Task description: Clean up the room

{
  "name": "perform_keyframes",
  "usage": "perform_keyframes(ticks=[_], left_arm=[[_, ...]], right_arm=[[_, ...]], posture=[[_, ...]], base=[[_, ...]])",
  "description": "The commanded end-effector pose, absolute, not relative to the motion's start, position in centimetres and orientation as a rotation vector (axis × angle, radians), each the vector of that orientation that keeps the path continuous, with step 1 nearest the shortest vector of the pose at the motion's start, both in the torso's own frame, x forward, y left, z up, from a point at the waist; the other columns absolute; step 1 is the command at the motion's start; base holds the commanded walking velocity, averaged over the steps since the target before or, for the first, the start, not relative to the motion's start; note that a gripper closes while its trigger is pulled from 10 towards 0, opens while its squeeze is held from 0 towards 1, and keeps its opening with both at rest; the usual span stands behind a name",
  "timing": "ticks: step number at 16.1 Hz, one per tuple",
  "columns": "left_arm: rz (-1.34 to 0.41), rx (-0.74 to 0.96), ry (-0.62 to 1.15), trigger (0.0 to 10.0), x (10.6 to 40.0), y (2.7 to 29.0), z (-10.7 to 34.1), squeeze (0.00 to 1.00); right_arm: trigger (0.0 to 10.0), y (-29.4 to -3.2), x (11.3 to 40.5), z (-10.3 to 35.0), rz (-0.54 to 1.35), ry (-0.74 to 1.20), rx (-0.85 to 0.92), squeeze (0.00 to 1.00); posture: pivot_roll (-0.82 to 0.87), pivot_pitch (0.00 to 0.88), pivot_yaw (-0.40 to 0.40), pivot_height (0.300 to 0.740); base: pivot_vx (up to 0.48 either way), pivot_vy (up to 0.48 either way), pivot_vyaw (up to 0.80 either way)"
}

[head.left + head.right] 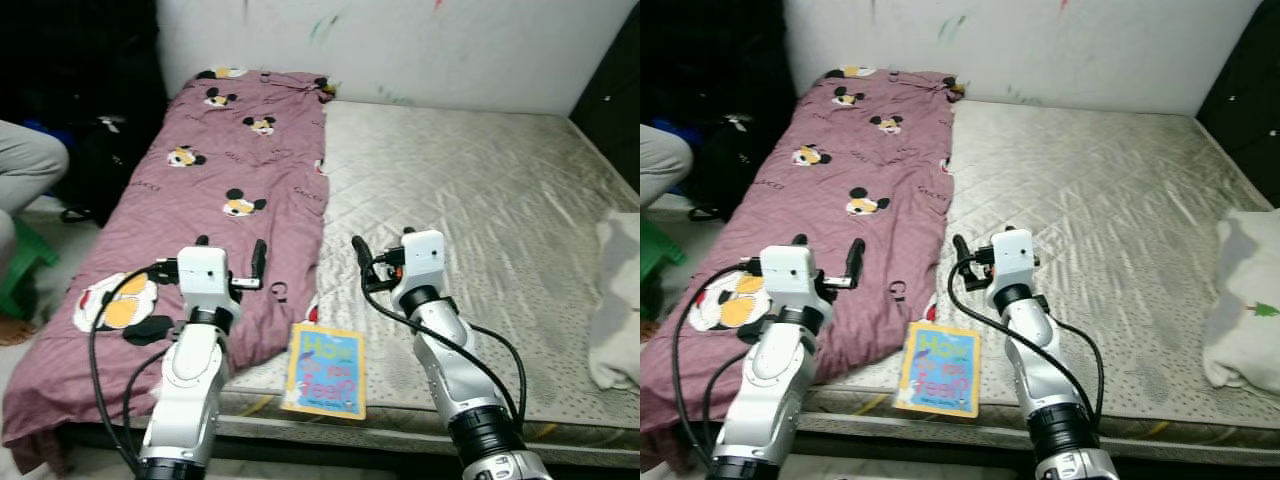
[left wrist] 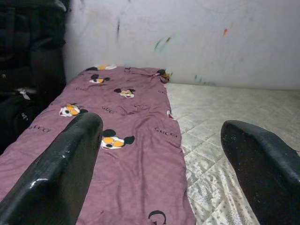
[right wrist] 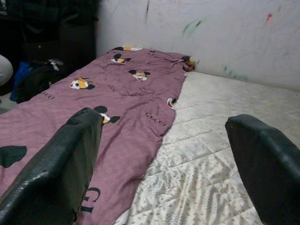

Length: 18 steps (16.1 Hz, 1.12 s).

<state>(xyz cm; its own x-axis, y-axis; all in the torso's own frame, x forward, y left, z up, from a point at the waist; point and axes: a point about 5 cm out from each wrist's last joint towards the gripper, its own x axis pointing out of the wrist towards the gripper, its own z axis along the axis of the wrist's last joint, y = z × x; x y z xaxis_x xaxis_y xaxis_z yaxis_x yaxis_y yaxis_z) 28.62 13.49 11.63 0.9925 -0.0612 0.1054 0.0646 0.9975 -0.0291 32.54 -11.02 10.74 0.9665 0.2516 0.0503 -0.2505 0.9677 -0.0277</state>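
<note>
Book (image 1: 324, 372) first: a thin picture book with a blue and yellow cover, it lies flat at the near edge of the mattress (image 1: 480, 190), between the two arms and just right of the purple blanket's hem. It looks like the nearest loose thing to clear.

Both sets of jaws stand wide open and hold nothing. The left gripper (image 1: 231, 260) hovers over the near part of the purple blanket (image 1: 235, 150), its fingers (image 2: 56, 168) pointing toward the far wall. The right gripper (image 1: 382, 262) hovers over the bare mattress just right of the blanket's edge, fingers (image 3: 51, 173) aimed the same way. Neither touches cloth or book; the book lies nearer than both, below the wrists.

Outward from there, the blanket, printed with cartoon mice, covers the left strip of the bed to the far wall and hangs over the left side. A pale pillow (image 1: 615, 300) rests at the right edge. A dark bag (image 1: 105, 160) sits on the floor to the far left, near a person's grey-clad knee (image 1: 30, 160).

By my reading, the step in hand is the approach, with nothing picked yet. Next, one gripper would need to draw back and drop toward the book, then catch its thin edge, perhaps where it meets the mattress rim.
</note>
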Motion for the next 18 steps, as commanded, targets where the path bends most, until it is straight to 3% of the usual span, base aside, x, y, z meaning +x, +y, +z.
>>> perform_keyframes(ticks=[1, 18], left_arm=[[-0.086, -0.047, -0.105, 10.0, 28.85, 12.91, 11.84, 0.00], [-0.084, -0.064, -0.111, 10.0, 29.05, 12.57, 11.93, 0.00]], right_arm=[[10.0, -11.44, 32.73, 10.84, 0.244, -0.059, -0.029, 0.00], [10.0, -11.31, 32.83, 10.53, 0.259, -0.056, -0.067, 0.00]], posture=[[-0.07, 0.010, -0.036, 0.740], [-0.08, 0.017, -0.044, 0.740]], base=[[0.000, -0.345, 0.00], [0.000, -0.348, 0.00]])
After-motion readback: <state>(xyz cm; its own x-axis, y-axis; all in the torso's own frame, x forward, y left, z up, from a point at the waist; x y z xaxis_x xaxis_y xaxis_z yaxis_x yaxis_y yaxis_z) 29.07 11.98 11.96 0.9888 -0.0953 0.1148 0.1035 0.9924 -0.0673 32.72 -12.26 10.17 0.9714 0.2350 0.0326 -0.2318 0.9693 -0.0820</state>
